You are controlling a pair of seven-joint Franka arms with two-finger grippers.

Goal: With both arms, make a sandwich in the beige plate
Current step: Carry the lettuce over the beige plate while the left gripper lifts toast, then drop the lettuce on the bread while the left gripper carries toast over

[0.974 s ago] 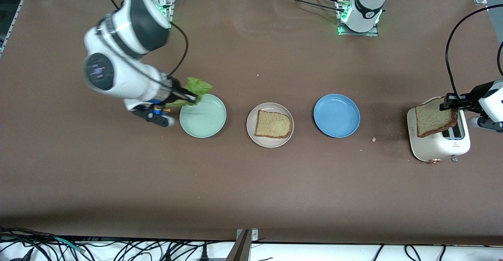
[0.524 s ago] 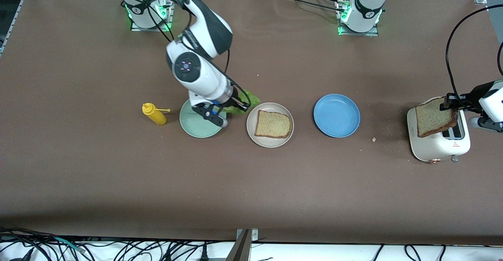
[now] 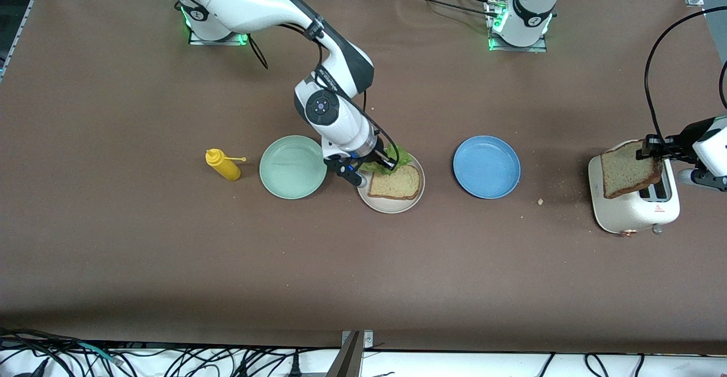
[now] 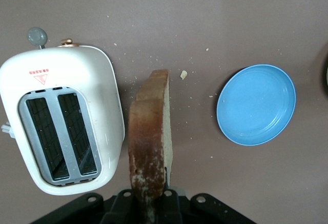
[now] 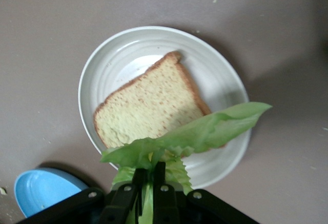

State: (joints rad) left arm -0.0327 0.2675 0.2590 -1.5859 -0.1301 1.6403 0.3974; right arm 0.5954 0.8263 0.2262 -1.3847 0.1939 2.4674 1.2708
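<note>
The beige plate (image 3: 411, 198) sits mid-table with one brown bread slice (image 3: 396, 184) on it; both show in the right wrist view, the plate (image 5: 113, 70) and the slice (image 5: 148, 106). My right gripper (image 3: 386, 164) is shut on a green lettuce leaf (image 3: 397, 156) and holds it over the plate's rim; the right wrist view shows the leaf (image 5: 205, 131) hanging over the slice's corner. My left gripper (image 3: 653, 150) is shut on a second bread slice (image 3: 625, 170) held on edge over the toaster (image 3: 636, 212). The left wrist view shows that slice (image 4: 149, 131).
A mint green plate (image 3: 293, 167) lies beside the beige plate toward the right arm's end, with a yellow mustard bottle (image 3: 222, 164) past it. A blue plate (image 3: 487, 167) lies toward the left arm's end. Crumbs lie near the toaster.
My right arm has carried the lettuce from over the mint green plate across to over the beige plate. The left arm with its bread slice has not moved.
</note>
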